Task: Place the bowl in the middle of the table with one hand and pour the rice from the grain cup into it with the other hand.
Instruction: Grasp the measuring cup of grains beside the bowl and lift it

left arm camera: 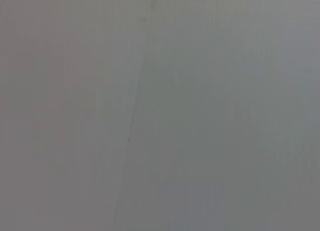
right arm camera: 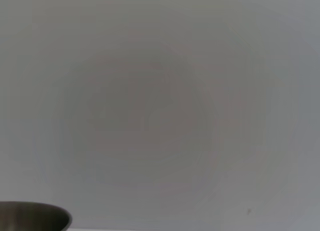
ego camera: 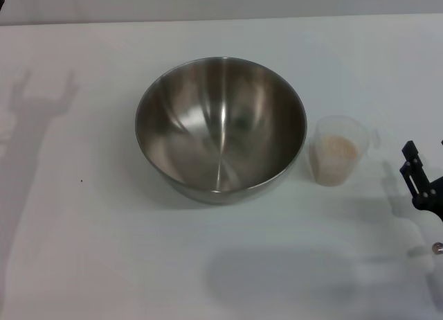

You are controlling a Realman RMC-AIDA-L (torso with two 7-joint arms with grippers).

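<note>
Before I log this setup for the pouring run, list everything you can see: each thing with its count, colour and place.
bowl: one, shiny steel, upright around the middle of the table, nothing inside; its rim also shows in the right wrist view.
grain cup: one, translucent whitish, upright just to the bowl's right, apart from it.
rice: one pale beige mass, inside the grain cup.
table: one, plain white, under everything.
right hand: one, black, at the right edge of the head view, to the right of the grain cup, not touching it.
left hand: one, black, just a tip showing at the head view's top left corner; its shadow falls on the table's left side.
</note>
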